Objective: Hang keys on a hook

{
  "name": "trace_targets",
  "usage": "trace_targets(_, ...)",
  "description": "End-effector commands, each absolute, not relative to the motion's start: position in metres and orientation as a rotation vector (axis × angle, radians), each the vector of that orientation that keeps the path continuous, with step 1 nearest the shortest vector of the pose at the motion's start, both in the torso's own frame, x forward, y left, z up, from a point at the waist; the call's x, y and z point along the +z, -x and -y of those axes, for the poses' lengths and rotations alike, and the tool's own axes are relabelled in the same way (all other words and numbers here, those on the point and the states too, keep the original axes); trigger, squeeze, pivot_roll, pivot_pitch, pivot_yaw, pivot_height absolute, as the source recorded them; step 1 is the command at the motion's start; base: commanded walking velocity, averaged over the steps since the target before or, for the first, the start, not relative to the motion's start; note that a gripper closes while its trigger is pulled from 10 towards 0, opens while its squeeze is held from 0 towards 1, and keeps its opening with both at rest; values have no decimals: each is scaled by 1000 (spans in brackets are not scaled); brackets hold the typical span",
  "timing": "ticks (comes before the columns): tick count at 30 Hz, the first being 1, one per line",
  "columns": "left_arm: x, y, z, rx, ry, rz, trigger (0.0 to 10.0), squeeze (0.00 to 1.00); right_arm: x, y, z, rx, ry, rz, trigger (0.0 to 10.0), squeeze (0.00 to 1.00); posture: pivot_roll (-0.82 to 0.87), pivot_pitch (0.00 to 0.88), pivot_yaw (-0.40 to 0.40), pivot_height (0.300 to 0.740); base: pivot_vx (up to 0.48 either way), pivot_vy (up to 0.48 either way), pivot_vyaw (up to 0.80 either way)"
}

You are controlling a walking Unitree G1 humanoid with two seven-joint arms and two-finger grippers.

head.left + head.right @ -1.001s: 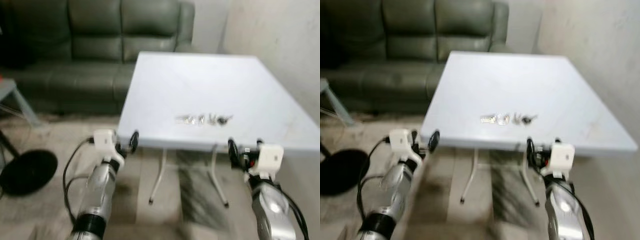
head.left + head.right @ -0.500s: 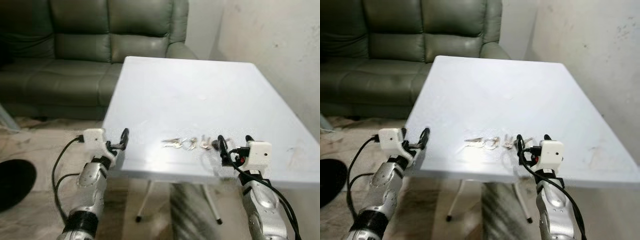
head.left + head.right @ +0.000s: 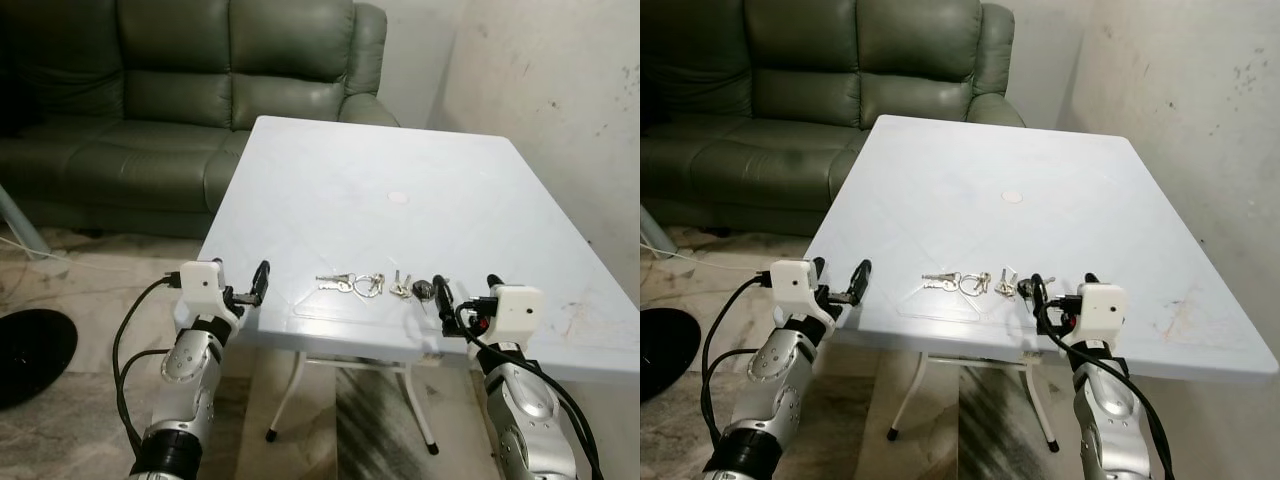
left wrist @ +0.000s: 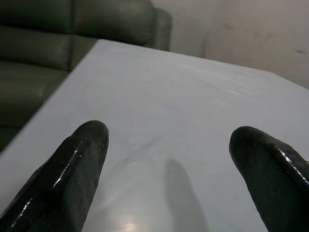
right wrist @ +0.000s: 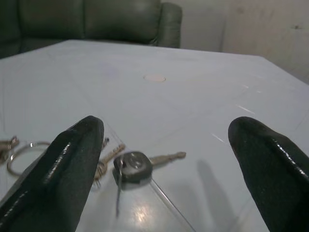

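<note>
Just left of the right gripper (image 3: 1060,293), whose jaws stand released, the keys (image 3: 985,283) lie in a left-right row near the table's (image 3: 970,170) lower edge, well right of the released left gripper (image 3: 838,280).

My right gripper (image 3: 1060,292) hangs with fingers spread at the near edge of the white table (image 3: 420,170), the keys (image 3: 385,286) lying just beyond with bare tabletop all round them. Far left, a green sofa (image 3: 180,90) blocks passage; a wall (image 3: 560,100) closes the right.
</note>
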State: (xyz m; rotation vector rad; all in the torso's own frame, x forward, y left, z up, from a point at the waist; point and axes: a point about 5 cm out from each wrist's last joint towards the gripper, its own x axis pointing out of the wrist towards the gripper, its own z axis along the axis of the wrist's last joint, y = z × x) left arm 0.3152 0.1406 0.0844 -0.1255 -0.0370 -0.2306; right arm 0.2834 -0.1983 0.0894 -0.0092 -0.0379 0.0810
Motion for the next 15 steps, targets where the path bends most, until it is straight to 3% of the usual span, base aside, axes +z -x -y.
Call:
trace_targets(1,88,-315,-134,-265,117,49,10000,0,95,-285,199,115,57,49,10000,0,12,40,-77,740,0,0,0)
trace_targets(15,90,-303,-116,-371,79,60,10000,0,99,-290,183,212,77,19,10000,0,8,71,-78,740,0,0,0)
